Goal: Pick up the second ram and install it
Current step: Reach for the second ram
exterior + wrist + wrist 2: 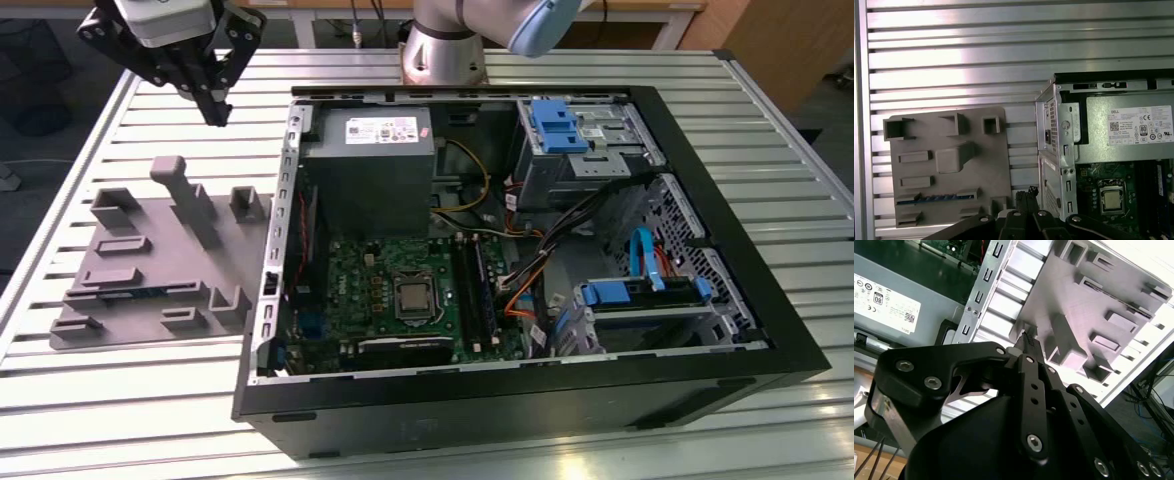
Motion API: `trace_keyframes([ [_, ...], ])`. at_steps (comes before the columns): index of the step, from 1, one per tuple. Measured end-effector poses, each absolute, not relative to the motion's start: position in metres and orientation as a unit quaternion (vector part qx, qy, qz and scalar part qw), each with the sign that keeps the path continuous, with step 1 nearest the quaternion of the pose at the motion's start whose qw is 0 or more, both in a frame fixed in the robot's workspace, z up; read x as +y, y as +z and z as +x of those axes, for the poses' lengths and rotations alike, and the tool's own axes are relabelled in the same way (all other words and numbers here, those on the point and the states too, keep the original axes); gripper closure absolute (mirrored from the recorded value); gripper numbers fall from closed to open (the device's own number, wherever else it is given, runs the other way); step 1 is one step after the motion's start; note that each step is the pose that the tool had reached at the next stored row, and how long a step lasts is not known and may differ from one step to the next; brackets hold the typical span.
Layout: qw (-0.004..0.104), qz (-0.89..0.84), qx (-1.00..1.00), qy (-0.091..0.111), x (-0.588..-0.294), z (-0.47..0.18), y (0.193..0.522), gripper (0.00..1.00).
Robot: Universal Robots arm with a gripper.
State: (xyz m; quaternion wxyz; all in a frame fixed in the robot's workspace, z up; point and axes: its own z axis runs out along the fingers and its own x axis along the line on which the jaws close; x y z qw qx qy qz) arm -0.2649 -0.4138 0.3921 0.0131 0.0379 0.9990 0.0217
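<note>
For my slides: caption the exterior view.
Gripper poised near gray tray where the second ram lies, beside open computer case.

The table (120, 420) is ribbed bare metal, brushed and bright. The tray (996, 170) is dull grey plastic, faintly grainy. The ram (936, 198) shows a blue-green edge, perhaps glossy. The case (534, 405) is matt black outside, with bare silvery steel framing. Its power supply (367, 175) is flat grey metal with a white paper label (382, 130). The gripper (1029, 337) is matt black with shiny screws (1034, 442).
</note>
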Motion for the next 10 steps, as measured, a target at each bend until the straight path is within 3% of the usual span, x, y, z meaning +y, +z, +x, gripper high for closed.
trace_keyframes([
  [10, 0.013, 0.038, 0.999, 0.022, -0.416, -0.2738, 0.3921, 0.89],
])
